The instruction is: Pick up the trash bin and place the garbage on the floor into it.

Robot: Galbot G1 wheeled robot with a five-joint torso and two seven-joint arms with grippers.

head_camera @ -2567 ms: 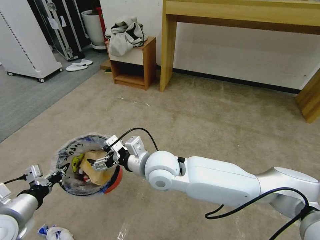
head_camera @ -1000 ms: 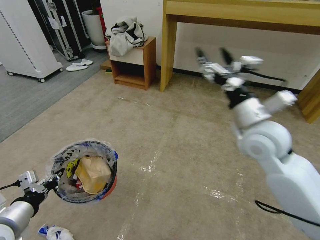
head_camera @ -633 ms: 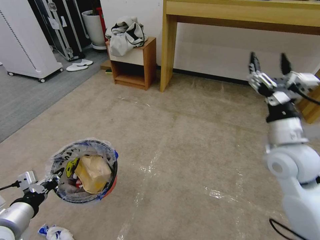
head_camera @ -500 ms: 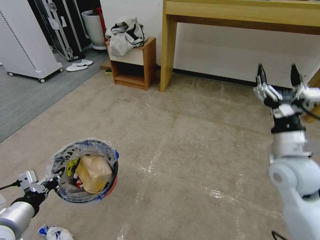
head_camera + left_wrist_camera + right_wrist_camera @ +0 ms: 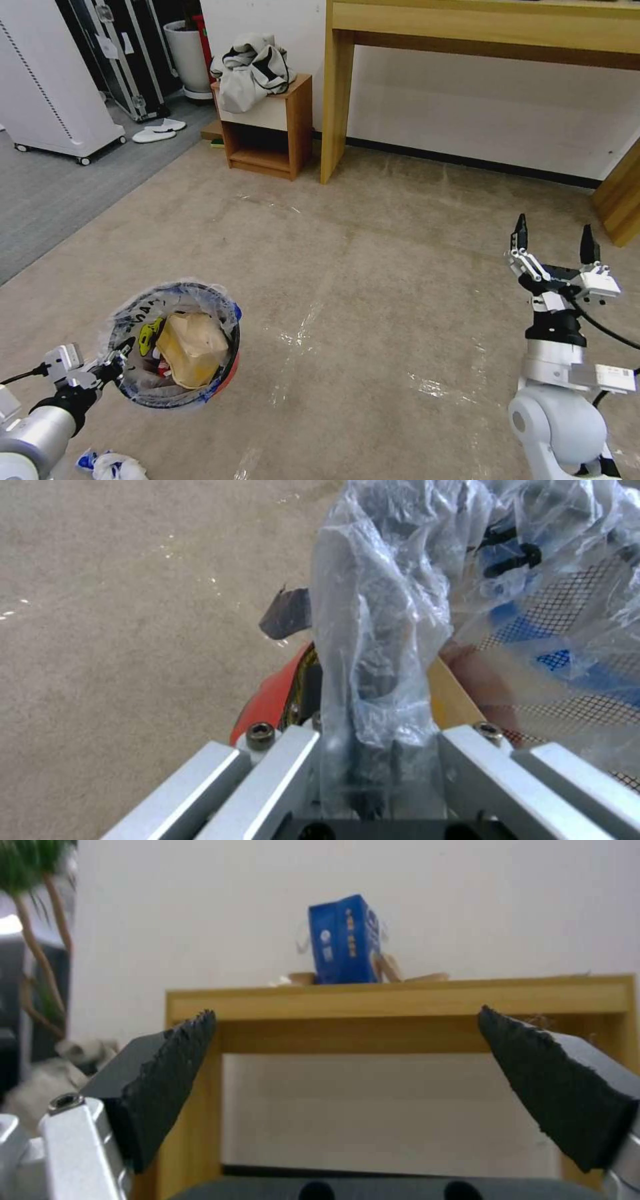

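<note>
The trash bin [image 5: 225, 377], red with a printed clear liner, hangs just above the floor [image 5: 373, 280] at the lower left. My left gripper [image 5: 115, 363] is shut on its near rim. In the left wrist view the left gripper [image 5: 373, 720] clamps the liner [image 5: 387, 605] and the dark rim [image 5: 270, 700]. Garbage lies inside the bin: a tan paper bag [image 5: 195, 341] and smaller scraps. One blue-white wrapper [image 5: 110, 465] lies on the carpet by my left arm. My right gripper [image 5: 552, 233] points upward at the right, open and empty; the right wrist view shows its fingers [image 5: 167, 1065] spread wide.
A wooden console table [image 5: 480, 30] stands along the back wall, with two legs [image 5: 335, 100] on the carpet and a blue box [image 5: 343, 940] on top. A small wooden cabinet [image 5: 267, 127] with clothing stands at the back left. Darker grey carpet [image 5: 53, 193] and a white wheeled unit [image 5: 47, 80] lie at the left.
My right gripper has left the bin, where it was over the tan paper bag, swung to the right side and risen, open. The bin stays in my left gripper.
</note>
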